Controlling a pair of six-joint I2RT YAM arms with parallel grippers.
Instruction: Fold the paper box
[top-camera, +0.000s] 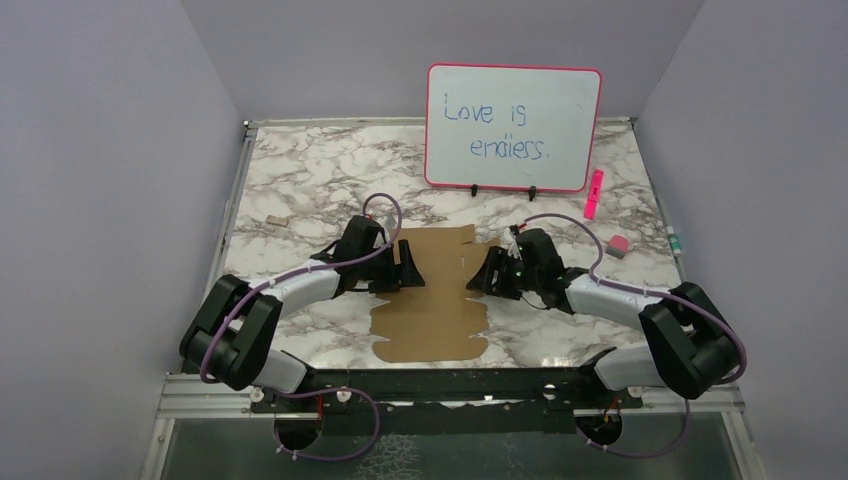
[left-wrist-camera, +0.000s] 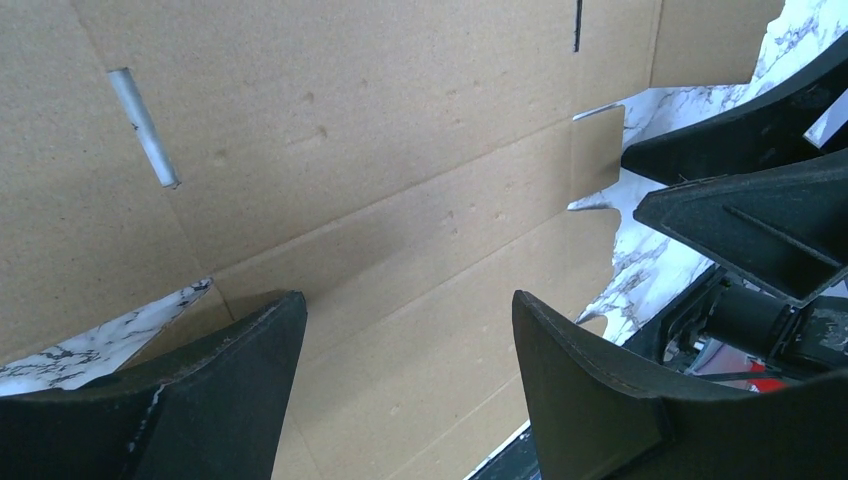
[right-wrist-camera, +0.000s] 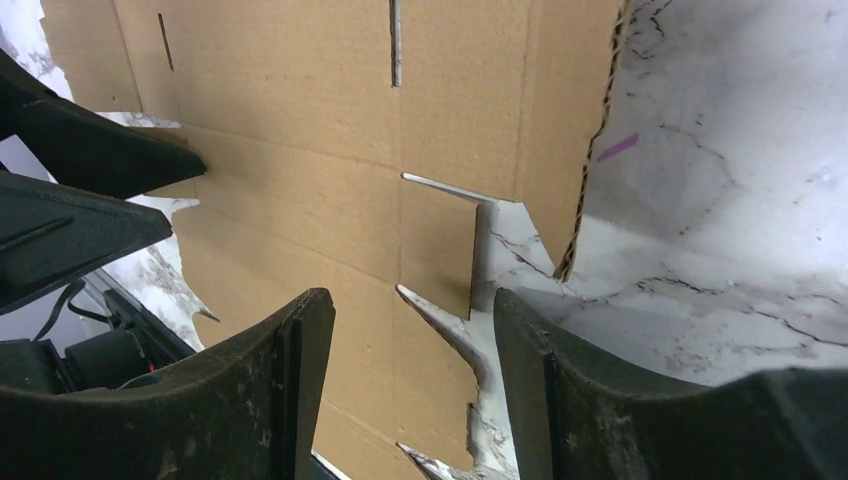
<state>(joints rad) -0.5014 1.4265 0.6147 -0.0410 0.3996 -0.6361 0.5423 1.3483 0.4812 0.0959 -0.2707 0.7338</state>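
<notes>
Where jaws gape, box (top-camera: 432, 300) lies between.

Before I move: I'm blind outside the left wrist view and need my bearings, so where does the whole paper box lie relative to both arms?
Observer: The paper box lies flat on the table, midway between the two arms, its long side running near to far.
Operator: What is the right gripper lined up with?
Observer: The right gripper is open and low over the sheet's right edge, with a small side tab just ahead of the gap between its fingers.
Operator: Anything beyond the sheet that I could hit?
Observer: A whiteboard stands upright near the table's far edge, apart from the sheet.
</notes>
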